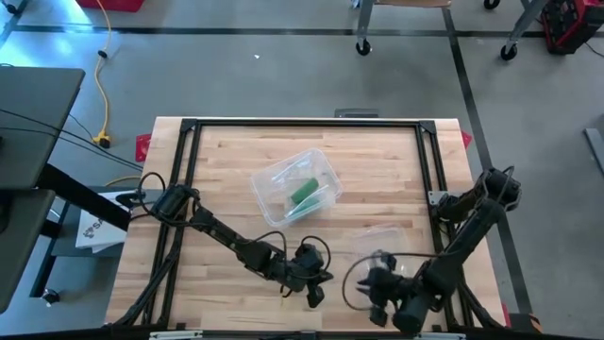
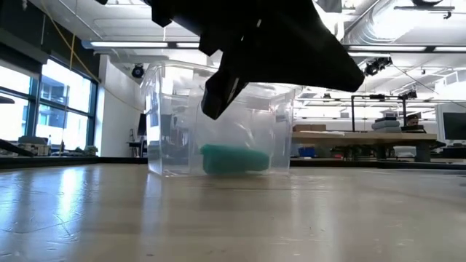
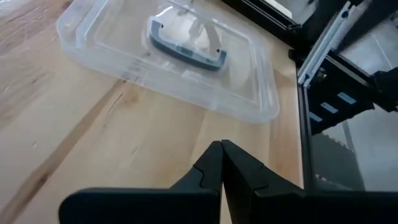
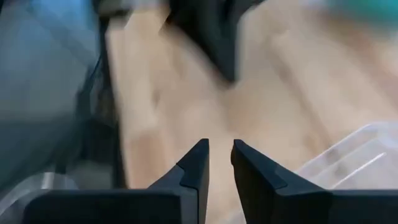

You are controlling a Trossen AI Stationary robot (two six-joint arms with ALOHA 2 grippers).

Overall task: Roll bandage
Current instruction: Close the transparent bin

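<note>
Seemingly little remains: the green bandage (image 1: 303, 194) is seen lying in the clear box (image 1: 268, 181) at mid-table, its lid (image 3: 252, 93) set aside. Nothing is held: the left gripper (image 1: 314, 291) is closed empty, the right gripper (image 4: 219, 163) slightly parted, both near the front edge.

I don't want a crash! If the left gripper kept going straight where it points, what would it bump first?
Probably the clear lid with the grey handle; only bare table lies between it and the shut left gripper.

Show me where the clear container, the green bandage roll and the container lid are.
clear container (image 1: 279, 178): high view, on its bare clear wall.
green bandage roll (image 1: 304, 193): high view, on its middle.
container lid (image 3: 249, 81): left wrist view, on the flat clear part beside the grey handle.
</note>
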